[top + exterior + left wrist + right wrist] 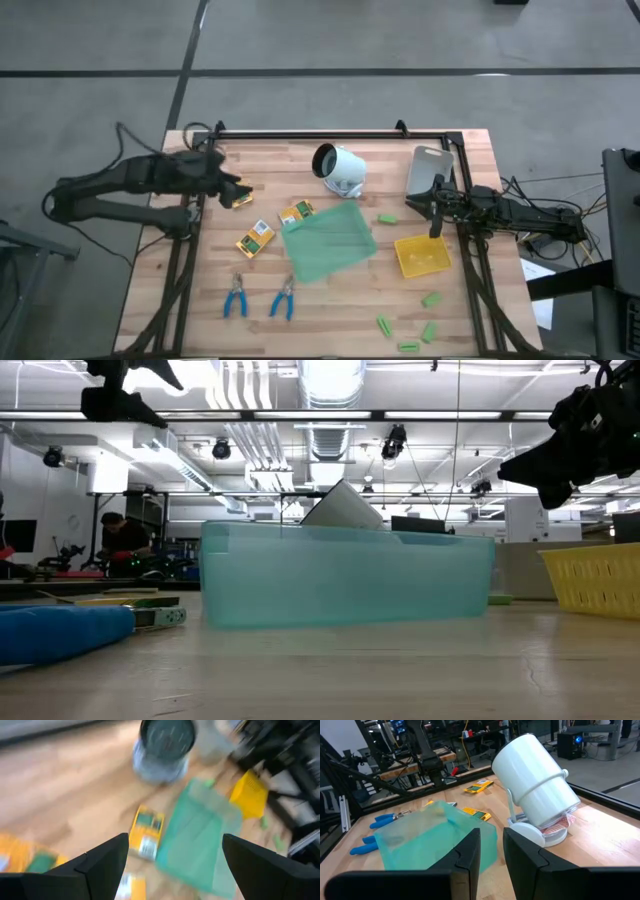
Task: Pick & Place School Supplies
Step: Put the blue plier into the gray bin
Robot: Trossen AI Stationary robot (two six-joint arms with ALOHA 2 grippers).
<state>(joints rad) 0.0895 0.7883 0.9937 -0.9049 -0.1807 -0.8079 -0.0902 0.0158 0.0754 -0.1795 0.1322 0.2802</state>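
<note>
Nearest to you in the low view lies a blue-handled scissor-like tool flat on the wooden table; from above you see both blue-handled tools side by side on the near-left boards, well clear of either gripper.

Your left gripper hovers over the far-left part of the table with its jaws spread wide and nothing between them. One yellow-and-green printed packet sits just beside those jaws, a second packet lies a little nearer you, and a third shows ahead of the open jaws, touching the edge of the flat translucent green tray.

Beyond that tray, a white tilted cup-shaped lamp or holder rests on its round base.

Your right gripper hangs over the right side, its jaws drawn nearly together with only a thin gap and nothing held. Just below them sits the shallow yellow tray. One light-green little rectangular block lies beside those jaws toward the green tray; the other light-green blocks are scattered nearer you, apart from the jaws.
</note>
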